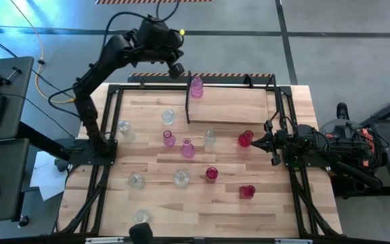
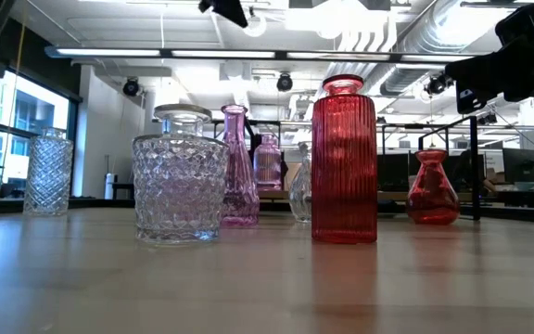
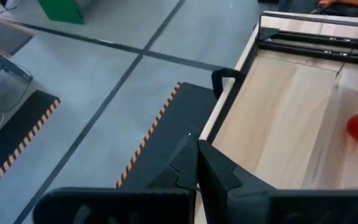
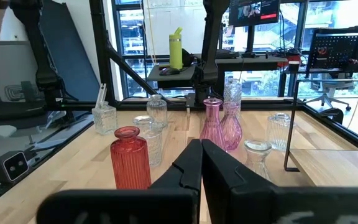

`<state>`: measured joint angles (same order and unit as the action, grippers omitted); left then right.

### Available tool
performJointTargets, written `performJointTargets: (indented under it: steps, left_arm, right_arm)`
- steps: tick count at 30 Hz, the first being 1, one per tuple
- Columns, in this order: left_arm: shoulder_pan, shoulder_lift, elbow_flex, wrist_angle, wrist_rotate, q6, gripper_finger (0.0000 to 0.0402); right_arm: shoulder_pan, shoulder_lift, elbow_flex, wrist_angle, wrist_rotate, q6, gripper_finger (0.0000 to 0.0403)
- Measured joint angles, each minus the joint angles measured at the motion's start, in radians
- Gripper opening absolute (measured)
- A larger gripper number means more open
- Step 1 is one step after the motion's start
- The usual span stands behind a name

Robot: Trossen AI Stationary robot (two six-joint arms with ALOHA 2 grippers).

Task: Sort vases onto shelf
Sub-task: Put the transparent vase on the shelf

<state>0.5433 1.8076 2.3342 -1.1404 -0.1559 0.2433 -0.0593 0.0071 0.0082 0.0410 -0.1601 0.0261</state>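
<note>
The table (image 1: 202,203) spreads beneath me. At its twelve o'clock edge stands the shelf (image 1: 230,102), a pink vase (image 1: 196,87) on its top board; the other vases (image 1: 187,148) scatter across the middle. My left claw (image 1: 176,68) hovers at eleven, fingers pressed together, empty. My right claw (image 1: 254,141), likewise pinched empty, waits at three beside a red vase (image 1: 245,139).

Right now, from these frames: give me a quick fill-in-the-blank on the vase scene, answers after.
1. The one vase on the shelf is ____ in colour.
2. The left gripper hangs beyond the table's far edge, fingers ____.
3. The right gripper is shut beside a ____ vase.

Answers: pink; shut; red
</note>
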Motion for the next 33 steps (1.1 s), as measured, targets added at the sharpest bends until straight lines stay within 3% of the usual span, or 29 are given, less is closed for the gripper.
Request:
performJointTargets:
  steps: [17, 20, 26, 33]
  left_arm:
    - [-0.061, -0.069, -0.015, -0.032, 0.03, -0.003, 0.0]
    - [-0.072, -0.193, -0.164, 0.109, 0.054, 0.005, 0.0]
    - [-0.062, -0.524, -0.65, 0.489, 0.048, 0.004, 0.0]
    - [-0.056, -0.736, -0.989, 0.503, -0.024, -0.022, 0.0]
  right_arm:
    - [0.0, 0.0, 0.0, 0.0, 0.0, 0.0, 0.0]
    - [0.0, 0.0, 0.0, 0.0, 0.0, 0.0, 0.0]
    - [0.0, 0.0, 0.0, 0.0, 0.0, 0.0, 0.0]
    - [0.0, 0.0, 0.0, 0.0, 0.0, 0.0, 0.0]
